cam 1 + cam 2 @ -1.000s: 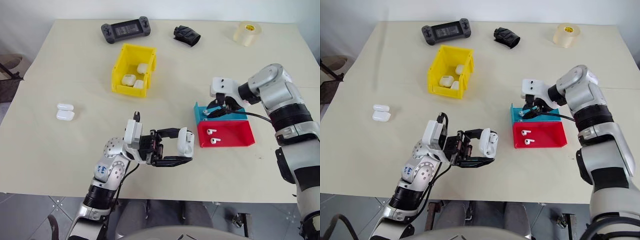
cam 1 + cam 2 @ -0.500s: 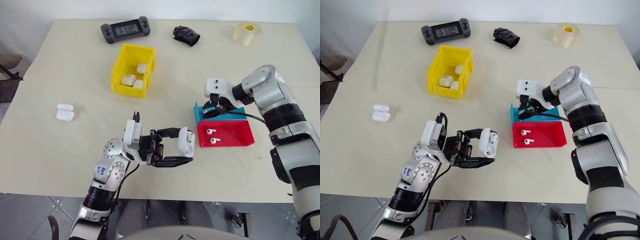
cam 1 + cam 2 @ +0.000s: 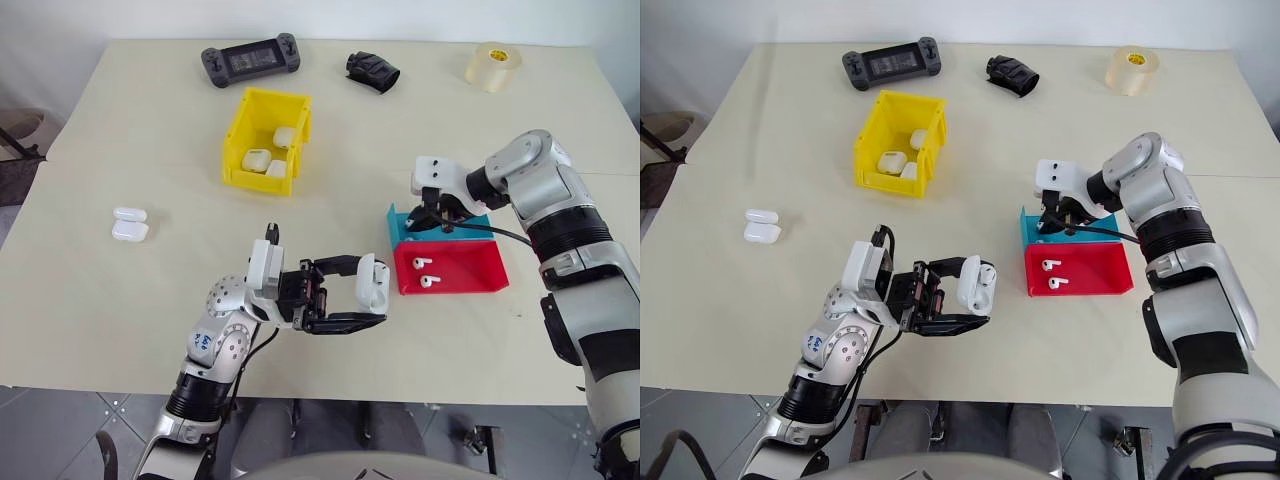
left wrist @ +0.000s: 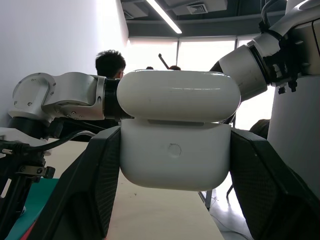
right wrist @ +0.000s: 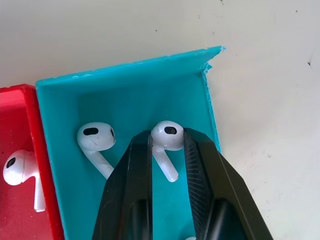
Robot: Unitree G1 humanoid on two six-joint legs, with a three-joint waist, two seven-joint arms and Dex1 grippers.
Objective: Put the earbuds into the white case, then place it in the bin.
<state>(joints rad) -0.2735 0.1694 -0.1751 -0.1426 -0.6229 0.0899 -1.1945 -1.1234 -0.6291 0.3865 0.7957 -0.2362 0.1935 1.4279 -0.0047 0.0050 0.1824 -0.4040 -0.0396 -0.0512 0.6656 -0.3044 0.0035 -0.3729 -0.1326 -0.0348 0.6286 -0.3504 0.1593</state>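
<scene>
The yellow bin [image 3: 266,152] holds three white cases, the teal tray [image 5: 125,100] holds earbuds [image 5: 96,138], and the red tray [image 3: 452,267] beside it holds two more. On the pale worktop [image 3: 120,300] also lie a spare case [image 3: 130,224], a black game controller [image 3: 251,59] and a tape roll [image 3: 494,66]. The left claw [image 3: 365,300] grips the white case [image 4: 177,130] above the worktop's near edge; the right claw [image 5: 167,150] is closed around one earbud [image 5: 166,137] in the teal tray.
</scene>
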